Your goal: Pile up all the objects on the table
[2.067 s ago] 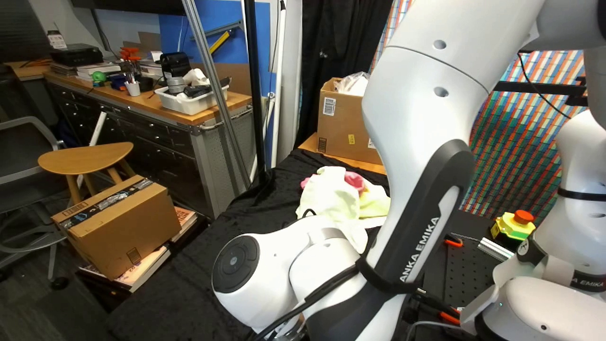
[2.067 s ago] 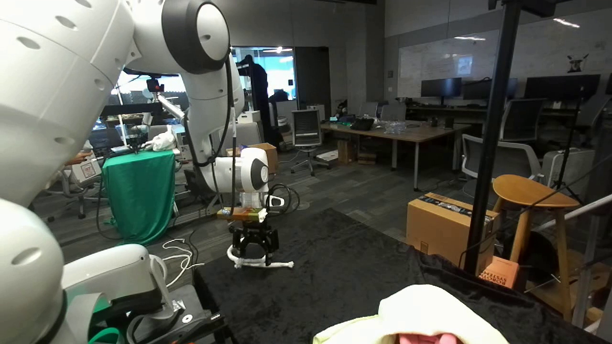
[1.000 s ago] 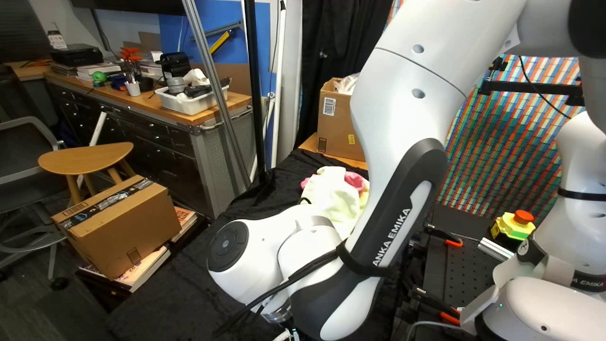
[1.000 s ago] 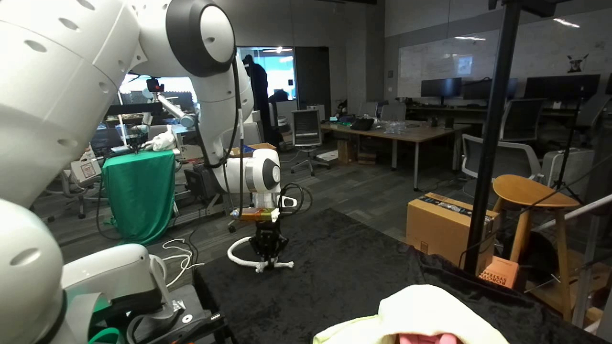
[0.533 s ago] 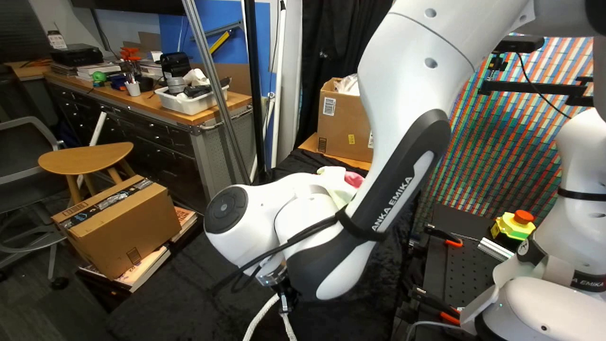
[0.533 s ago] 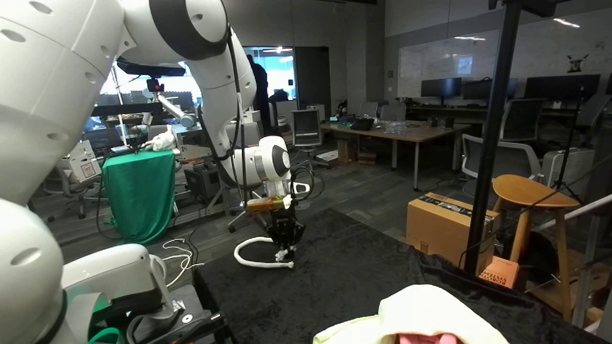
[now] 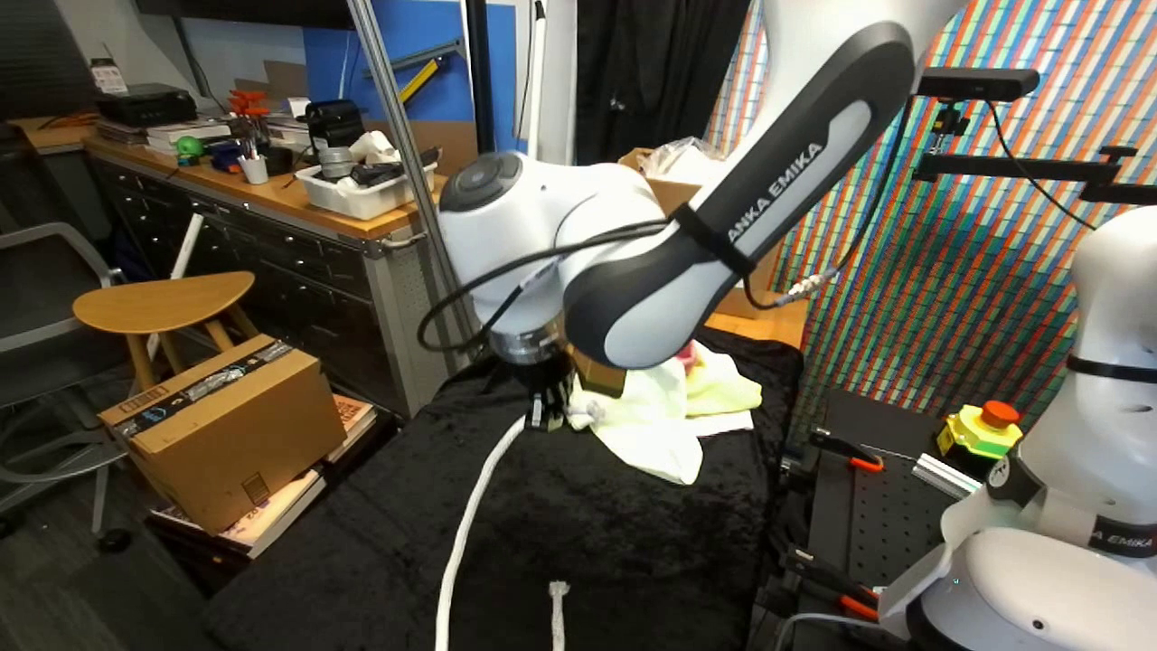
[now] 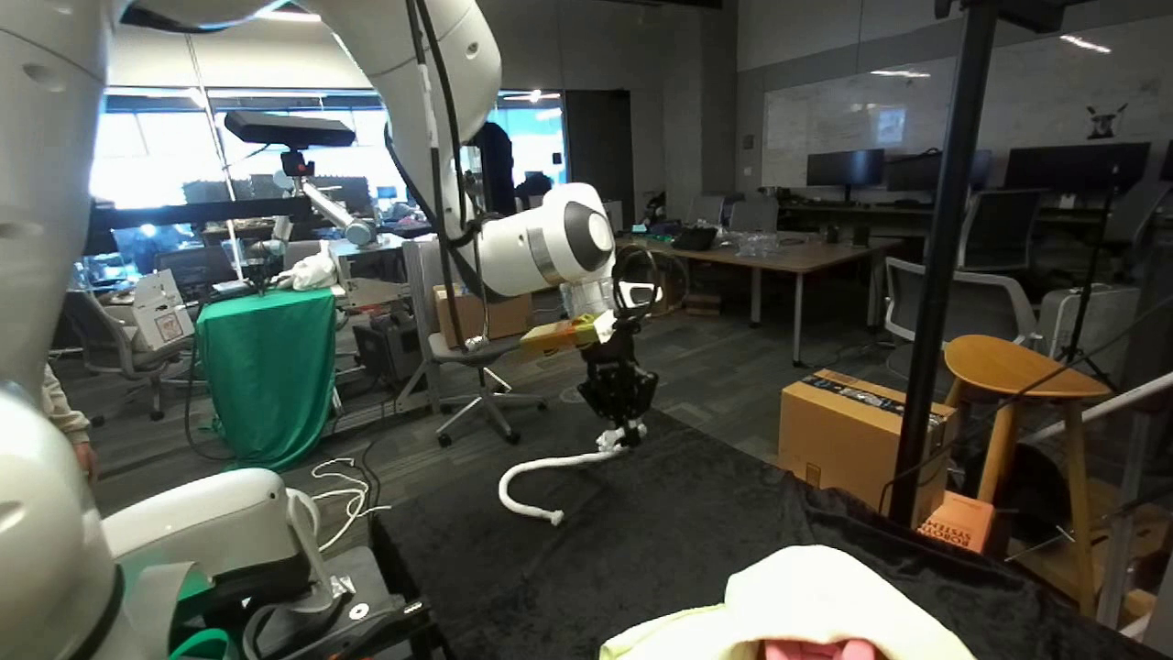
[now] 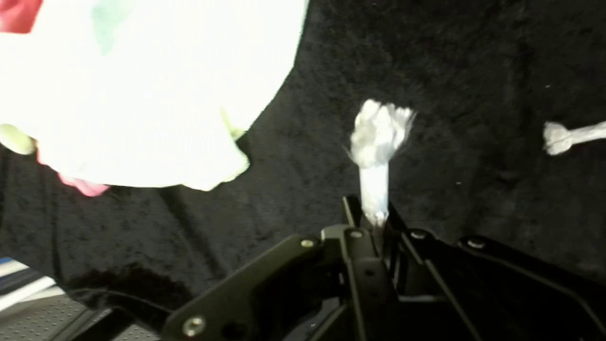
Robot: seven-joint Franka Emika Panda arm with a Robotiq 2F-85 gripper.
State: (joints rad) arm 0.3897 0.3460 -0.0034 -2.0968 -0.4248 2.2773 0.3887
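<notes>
In an exterior view: one heap of pale yellow, white and pink cloths (image 7: 664, 420), right of centre on the black table (image 7: 380, 542), and one white rope (image 7: 462, 538) running from centre to the bottom edge. In an exterior view: one gripper (image 8: 625, 433), at centre, held over the table, the heap cut by the bottom edge. In the wrist view: fingers (image 9: 351, 211) pinching the rope just behind its frayed tip, lower centre, heap apart, upper left; by judgement, cloths piled, rope left to add.
</notes>
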